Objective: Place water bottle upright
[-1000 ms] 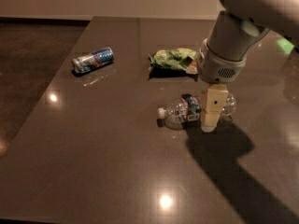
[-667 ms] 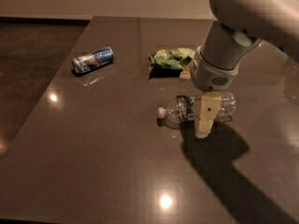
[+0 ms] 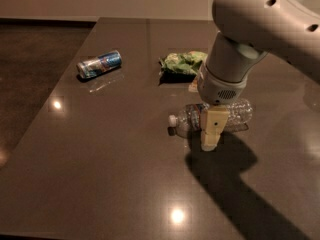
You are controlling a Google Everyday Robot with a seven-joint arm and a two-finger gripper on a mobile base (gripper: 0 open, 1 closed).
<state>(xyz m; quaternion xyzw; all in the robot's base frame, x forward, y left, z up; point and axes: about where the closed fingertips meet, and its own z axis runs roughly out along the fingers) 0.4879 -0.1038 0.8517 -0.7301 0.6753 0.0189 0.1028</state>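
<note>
Table [image 3: 115,149]: dark, glossy top with bright lamp reflections; everything named below lies on it
Drink can [image 3: 99,64]: blue and silver, on its side near the far left edge, well apart from the work
Bottle cap [image 3: 173,120]: white, pointing left, so the neck is the end nearest the can's side of the table
Snack bag [image 3: 182,63]: green, crumpled, behind the bottle and near it but apart
Water bottle [image 3: 235,114]: clear, ribbed, lying flat on its side at table centre-right, not yet upright
Gripper [image 3: 210,134]: pointing straight down over the middle of the bottle, its cream tip reaching the table in front of the bottle; whether it is spread or clamped on the bottle I cannot tell
Arm [image 3: 260,19]: large white housing above and to the right, casting a heavy shadow toward the near edge
Risk, slip: the round, thin plastic could squirt or roll out of a squeeze across its belly, likely toward the snack bag
Risk, tilt: held near the middle, the bottle may swing as it is turned and land on its base edge, then topple
Risk, crush: too hard a squeeze may buckle the wall and loosen the hold
</note>
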